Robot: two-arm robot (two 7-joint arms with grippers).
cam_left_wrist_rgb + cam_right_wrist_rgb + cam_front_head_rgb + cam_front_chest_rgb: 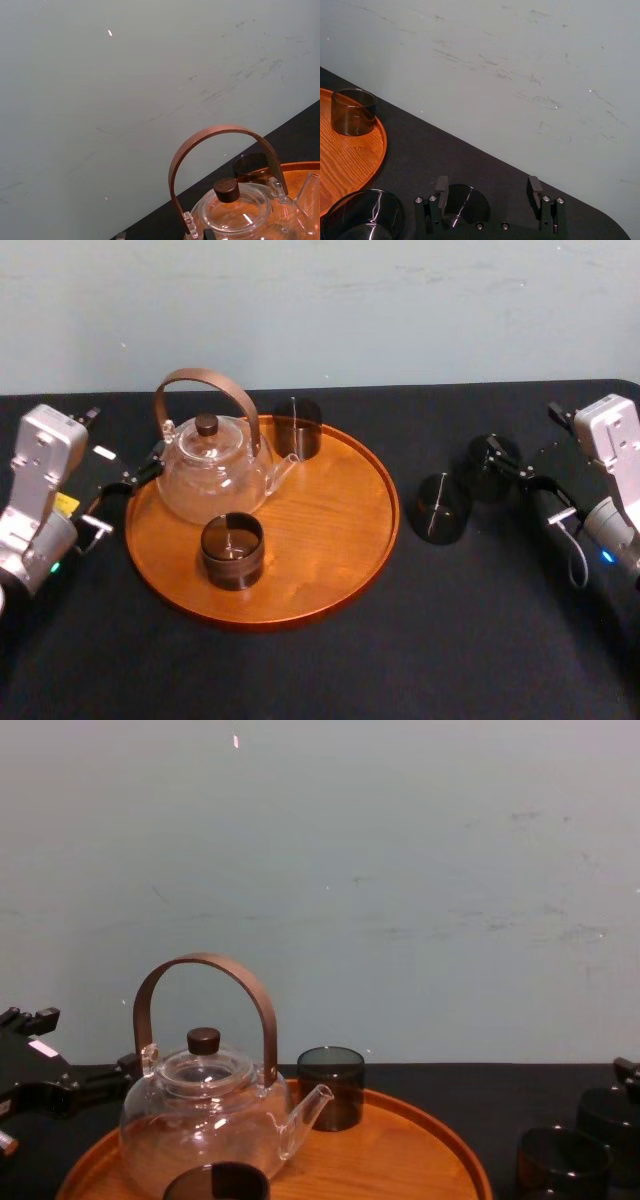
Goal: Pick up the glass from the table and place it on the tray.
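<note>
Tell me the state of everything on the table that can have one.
tray: flat on the table.
teapot: upright on tray, lid on.
front tray glass: upright.
back tray glass: upright.
near table glass: upright, off tray.
far table glass: upright, at the right claw.
right claw: open.
left claw: beside the tray's left edge.

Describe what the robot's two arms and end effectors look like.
Both arms end in boxy silver-grey wrist housings with black end effectors. The left arm carries a yellow label, and the left end effector bears a small white sticker. The right arm has a looping grey cable and a blue light; the right end effector shows silver screws.
</note>
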